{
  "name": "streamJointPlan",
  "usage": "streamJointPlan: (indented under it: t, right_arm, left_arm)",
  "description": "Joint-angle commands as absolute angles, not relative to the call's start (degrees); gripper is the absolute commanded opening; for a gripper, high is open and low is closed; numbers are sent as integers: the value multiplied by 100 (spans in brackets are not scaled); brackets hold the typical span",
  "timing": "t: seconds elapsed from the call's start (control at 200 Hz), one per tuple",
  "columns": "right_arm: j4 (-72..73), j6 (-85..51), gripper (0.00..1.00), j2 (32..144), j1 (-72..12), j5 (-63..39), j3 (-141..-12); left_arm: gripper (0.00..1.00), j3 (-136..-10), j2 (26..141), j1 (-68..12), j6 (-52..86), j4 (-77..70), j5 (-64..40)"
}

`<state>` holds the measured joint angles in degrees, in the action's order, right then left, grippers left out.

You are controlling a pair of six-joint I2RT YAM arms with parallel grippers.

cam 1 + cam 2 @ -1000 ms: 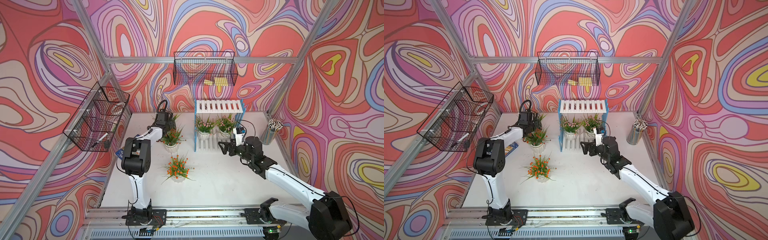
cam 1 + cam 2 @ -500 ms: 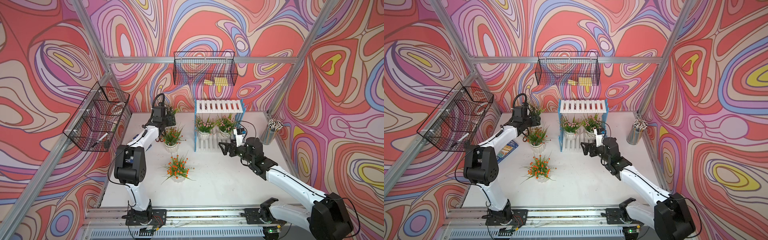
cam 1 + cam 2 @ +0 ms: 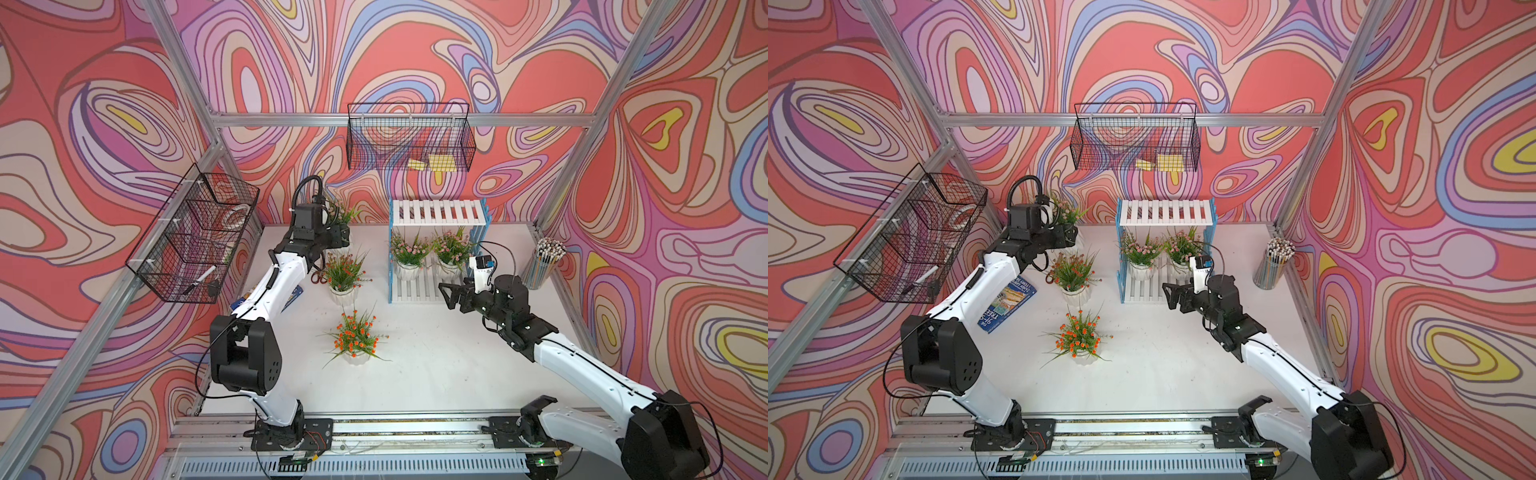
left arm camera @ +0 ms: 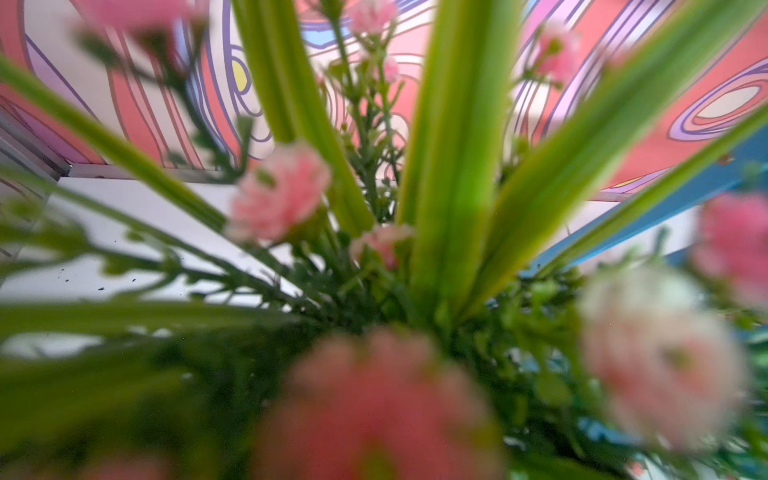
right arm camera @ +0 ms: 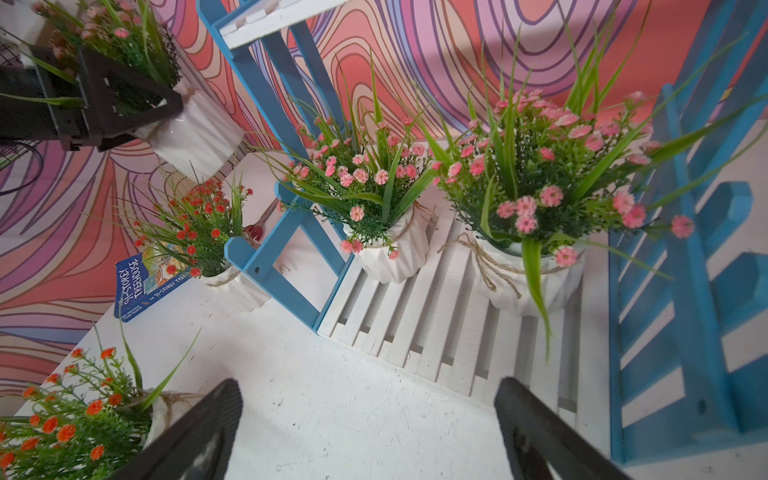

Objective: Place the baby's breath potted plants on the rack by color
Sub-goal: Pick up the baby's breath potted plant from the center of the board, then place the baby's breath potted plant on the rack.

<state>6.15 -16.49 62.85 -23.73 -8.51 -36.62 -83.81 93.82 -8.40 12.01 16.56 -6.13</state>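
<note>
1. Right wrist view: left gripper (image 5: 166, 106) is clamping tight on the ribbed white pot of the third pink-flowered baby's breath plant (image 5: 195, 133) and carrying it above the white table (image 3: 436, 365). A second ago it was sitting lower, by the back-left corner.
2. Two pink-flowered plants (image 3: 409, 251) (image 3: 451, 247) are occupying the lower shelf of the two-tier white-slat, blue-sided rack (image 3: 436, 212); the top shelf is standing bare.
3. Right gripper (image 3: 449, 296) is hovering fully open and empty in front of the rack.
4. Two orange-flowered plants (image 3: 345, 270) (image 3: 355, 336) are waiting on the table.
5. Read: the last pink looks to be heading rackward, oranges probably following.
</note>
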Motion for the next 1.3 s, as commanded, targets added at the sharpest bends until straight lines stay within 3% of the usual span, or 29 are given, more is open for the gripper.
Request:
streamJointPlan:
  t: [0.0, 0.361, 0.876, 1.062, 1.297]
  right_arm:
    - [481, -1705, 98, 6132, -2415, -730, -3733]
    - [13, -1659, 98, 6043, -2409, -325, -3947]
    - [-746, -2037, 98, 5755, -2399, 1262, -4434]
    - [-910, -2176, 98, 5753, -2185, 1234, -4509]
    - [-1077, -2406, 98, 5474, -1290, 712, -4482]
  left_arm:
    - [60, -8759, 8980, -834, 1112, 1813, -850]
    - [61, -8912, 8447, -1088, 884, 2538, -1260]
    - [61, -8509, 7639, -2058, 756, 2980, -1249]
    - [61, -8447, 7688, -2696, 721, 2979, -1025]
    - [61, -8350, 8005, -3527, 842, 2661, -812]
